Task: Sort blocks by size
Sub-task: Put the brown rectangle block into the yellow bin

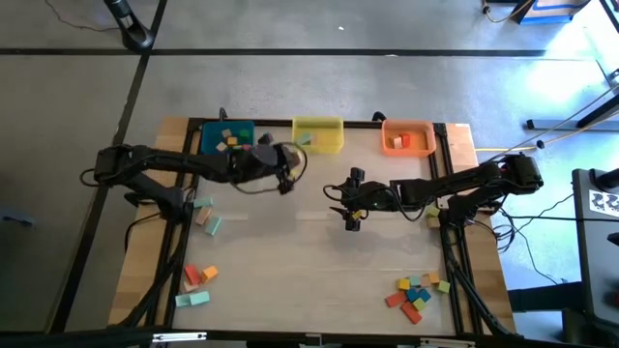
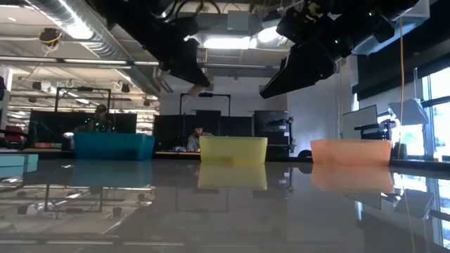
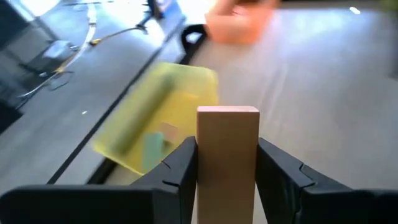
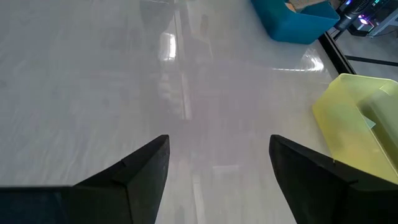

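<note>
Two fingers of your left gripper (image 3: 227,171) are pinching a tan block (image 3: 227,155) upright; its lower end is getting cut off from sight. It's hanging near the yellow bin (image 1: 318,134), between that and the blue bin (image 1: 228,136). Your right gripper (image 1: 350,208) is waiting mid-table, jaws spread, holding nothing. Loose blocks (image 1: 416,293) are lying at the table's near corners.
</note>
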